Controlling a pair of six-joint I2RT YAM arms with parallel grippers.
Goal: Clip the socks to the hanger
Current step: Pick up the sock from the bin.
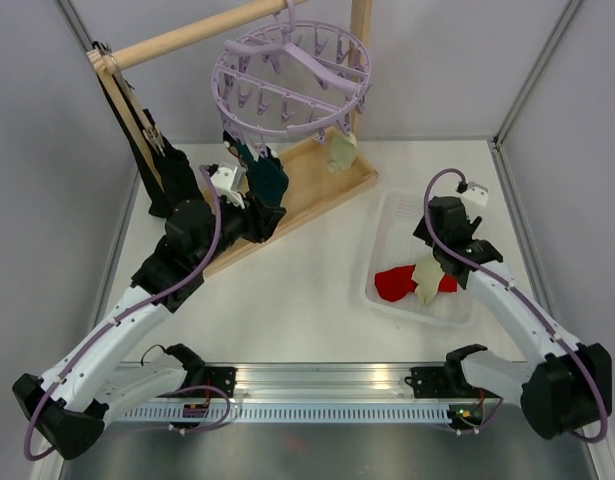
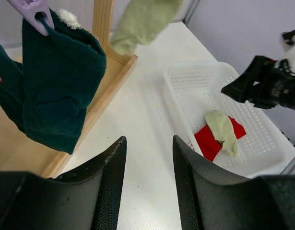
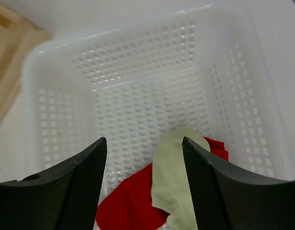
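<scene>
The lavender hanger (image 1: 287, 75) hangs from the wooden rack. A dark teal sock (image 1: 267, 175) and a cream sock (image 1: 340, 152) hang from its clips. In the left wrist view the teal sock (image 2: 56, 91) is held by a lavender clip (image 2: 34, 9), and the hanging cream sock (image 2: 142, 21) is behind it. My left gripper (image 1: 269, 212) (image 2: 147, 143) is open and empty, just below and beside the teal sock. A red sock (image 3: 128, 201) and a cream sock (image 3: 173, 177) lie in the white basket (image 3: 137, 72). My right gripper (image 1: 436, 231) (image 3: 145, 143) is open and empty above them.
The wooden rack's base (image 1: 312, 190) lies under the hanger, and a long black cloth (image 1: 152, 170) hangs at its left post. The white basket (image 1: 407, 215) sits at the right of the table. Grey walls enclose the table on three sides.
</scene>
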